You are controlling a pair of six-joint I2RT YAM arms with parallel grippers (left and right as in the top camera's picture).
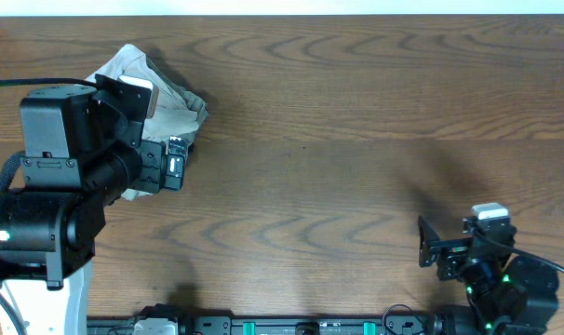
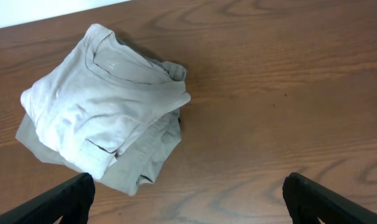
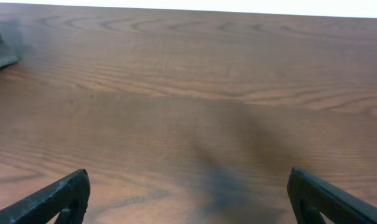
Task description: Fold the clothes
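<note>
Clothes (image 2: 107,106) sit in one soft, crumpled bundle on the wooden table (image 1: 356,112). From above, the bundle is at about 10 o'clock on the table, and the left arm (image 1: 59,195) hides part of it.

In the left wrist view the bundle is almost round. Its slightly longer way seems to run from about 11 o'clock down to 5 o'clock. A curved neck band shows near the top of the pale shirt, on the 12 o'clock side. Which way the sleeves point cannot be told, because the shirt is all bunched up.

One pale shirt is there. It lies on top of one darker khaki cloth (image 2: 148,158), which peeks out at 5 o'clock and at 8 o'clock.

The table has two arms and two claws. The left gripper (image 2: 188,199) has its two fingers spread very wide and it holds nothing. The bundle is at about 10 o'clock from it, and both finger tips are high above the khaki cloth. They do not touch it.

The right arm (image 1: 505,279) is at about 4 o'clock on the table, well apart from the bundle. The right gripper (image 3: 190,196) is also spread very wide, holds nothing, and has only bare wood between its fingers.
</note>
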